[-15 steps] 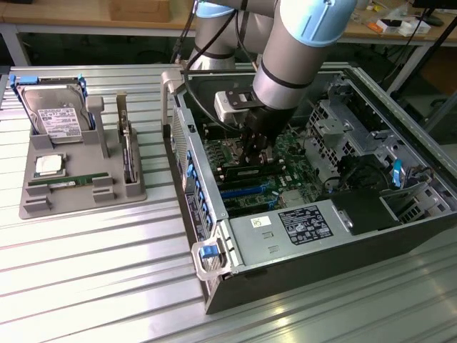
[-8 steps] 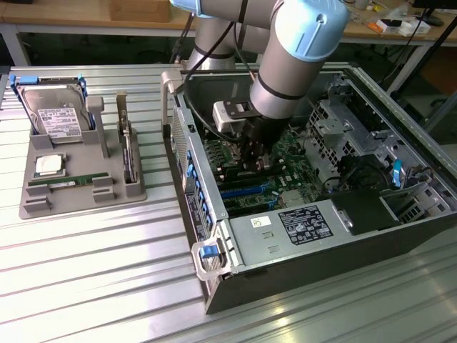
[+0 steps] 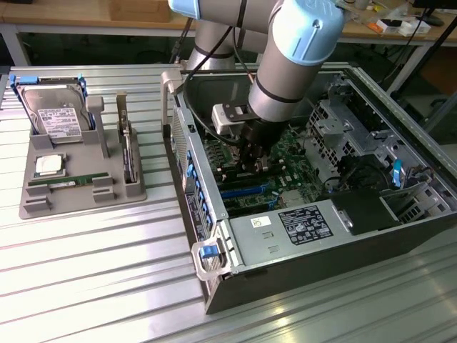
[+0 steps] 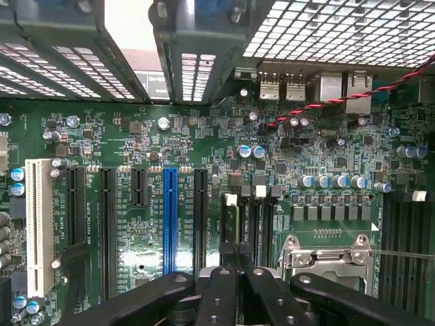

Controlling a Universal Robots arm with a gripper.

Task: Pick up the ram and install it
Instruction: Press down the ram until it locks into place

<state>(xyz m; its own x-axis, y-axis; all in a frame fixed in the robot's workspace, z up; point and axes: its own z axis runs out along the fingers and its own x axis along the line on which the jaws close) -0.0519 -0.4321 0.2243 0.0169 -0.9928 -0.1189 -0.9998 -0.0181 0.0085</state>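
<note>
A ram (image 3: 71, 182), a thin green stick with a white sticker, lies flat in the grey tray (image 3: 86, 204) on the exterior view's left. My gripper (image 3: 251, 161) is down inside the open computer case (image 3: 214, 286), just above the motherboard (image 3: 285, 153). In the wrist view its black fingers (image 4: 221, 292) are pressed together, so the gripper (image 4: 238, 261) is shut directly over the dark memory slots (image 4: 248, 217) with white clips. I cannot tell whether anything thin is pinched between the fingers.
The tray also holds a silver hard drive (image 3: 57, 118), a square processor chip (image 3: 48, 164) and an upright card (image 3: 128, 157). Near the gripper are a blue expansion slot (image 4: 170, 217), the metal processor socket (image 4: 326, 255), drive cages (image 3: 343, 121) and the case walls.
</note>
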